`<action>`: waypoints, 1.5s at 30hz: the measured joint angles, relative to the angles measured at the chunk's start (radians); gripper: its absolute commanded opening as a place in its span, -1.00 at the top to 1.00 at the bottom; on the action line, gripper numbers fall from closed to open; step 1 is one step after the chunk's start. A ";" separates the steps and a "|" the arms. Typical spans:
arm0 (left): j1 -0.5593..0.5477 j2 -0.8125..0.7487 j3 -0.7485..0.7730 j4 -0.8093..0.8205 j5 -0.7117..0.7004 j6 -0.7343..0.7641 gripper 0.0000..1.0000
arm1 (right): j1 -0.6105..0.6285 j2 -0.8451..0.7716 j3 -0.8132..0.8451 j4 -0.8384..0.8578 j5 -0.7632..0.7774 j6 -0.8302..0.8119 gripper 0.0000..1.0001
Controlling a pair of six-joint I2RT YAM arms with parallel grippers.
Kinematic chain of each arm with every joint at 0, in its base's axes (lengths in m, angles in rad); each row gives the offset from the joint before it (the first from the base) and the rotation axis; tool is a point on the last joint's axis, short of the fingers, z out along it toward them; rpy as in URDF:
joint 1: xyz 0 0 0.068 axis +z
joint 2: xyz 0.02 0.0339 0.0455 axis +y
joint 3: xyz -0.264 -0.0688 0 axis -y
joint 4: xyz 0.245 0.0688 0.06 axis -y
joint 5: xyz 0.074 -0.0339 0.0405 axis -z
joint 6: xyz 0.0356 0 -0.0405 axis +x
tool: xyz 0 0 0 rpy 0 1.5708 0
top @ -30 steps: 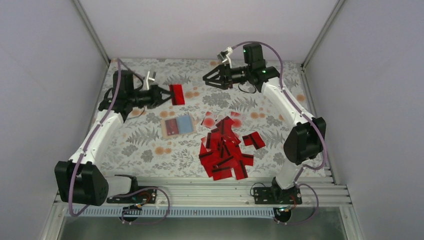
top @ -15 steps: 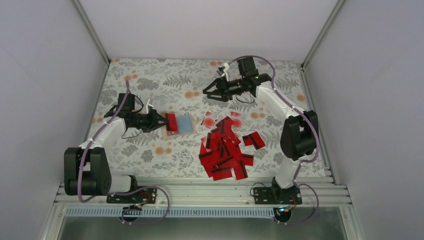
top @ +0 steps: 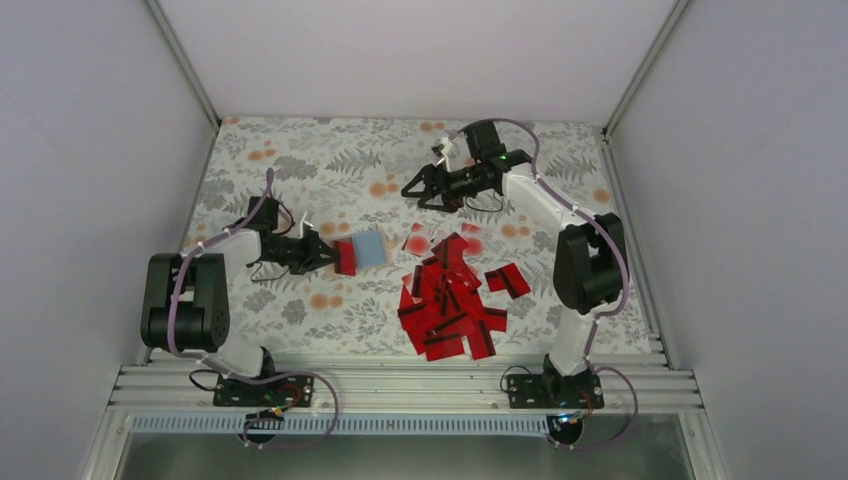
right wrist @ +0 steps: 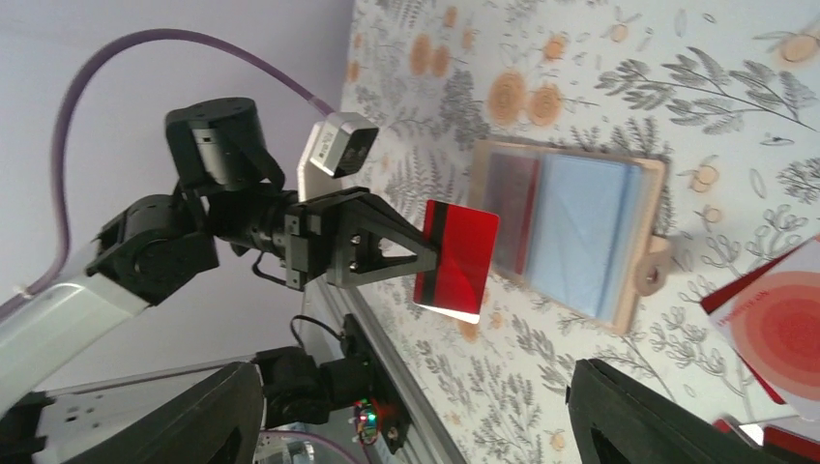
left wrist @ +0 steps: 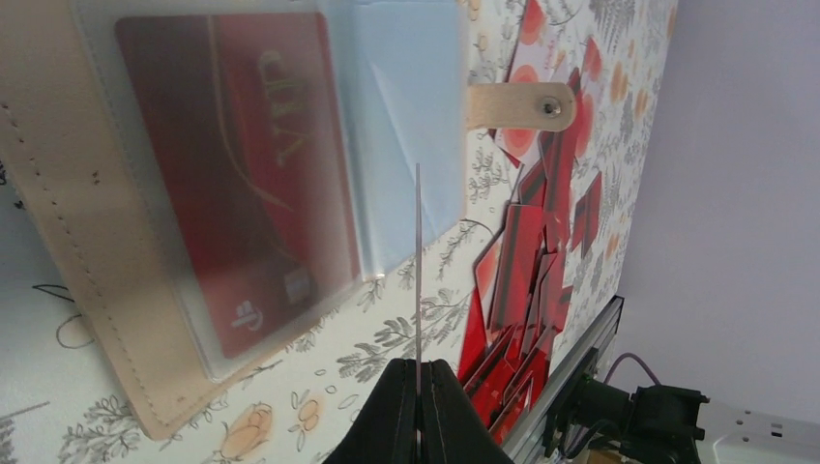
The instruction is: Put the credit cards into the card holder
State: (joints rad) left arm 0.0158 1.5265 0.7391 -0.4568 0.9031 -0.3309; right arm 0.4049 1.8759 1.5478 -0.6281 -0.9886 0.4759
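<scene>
Above the card holder (right wrist: 580, 227), left pincer (right wrist: 425, 256) is clamping one credit card (right wrist: 456, 259); right pincer (top: 412, 194) is gaping empty. Any tilt is risking a jam at the sleeve (left wrist: 401, 116).

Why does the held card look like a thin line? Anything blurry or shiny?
Left wrist view: the credit card is seen edge-on; the card holder sleeve hazes the stored card. Right wrist view: its fingers are dark and soft-edged. Top view: even light, soft shadows.
</scene>
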 measured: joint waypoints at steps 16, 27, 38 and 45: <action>0.000 0.166 0.021 0.057 0.045 0.013 0.95 | 0.042 0.106 0.032 -0.048 0.088 -0.036 -0.47; 0.000 0.224 0.077 0.058 0.060 0.031 0.95 | 0.042 0.139 0.046 -0.050 0.087 -0.043 -0.42; 0.000 0.260 0.092 0.059 0.069 0.033 0.95 | 0.042 0.149 0.046 -0.051 0.087 -0.060 -0.35; -0.001 0.279 0.107 0.063 0.075 0.032 0.95 | 0.042 0.167 0.045 -0.050 0.080 -0.069 -0.25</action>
State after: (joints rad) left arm 0.0151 1.8053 0.8463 -0.3943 0.9783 -0.2985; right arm 0.4469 2.0426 1.5932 -0.6785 -0.9089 0.4072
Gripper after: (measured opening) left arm 0.028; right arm 0.643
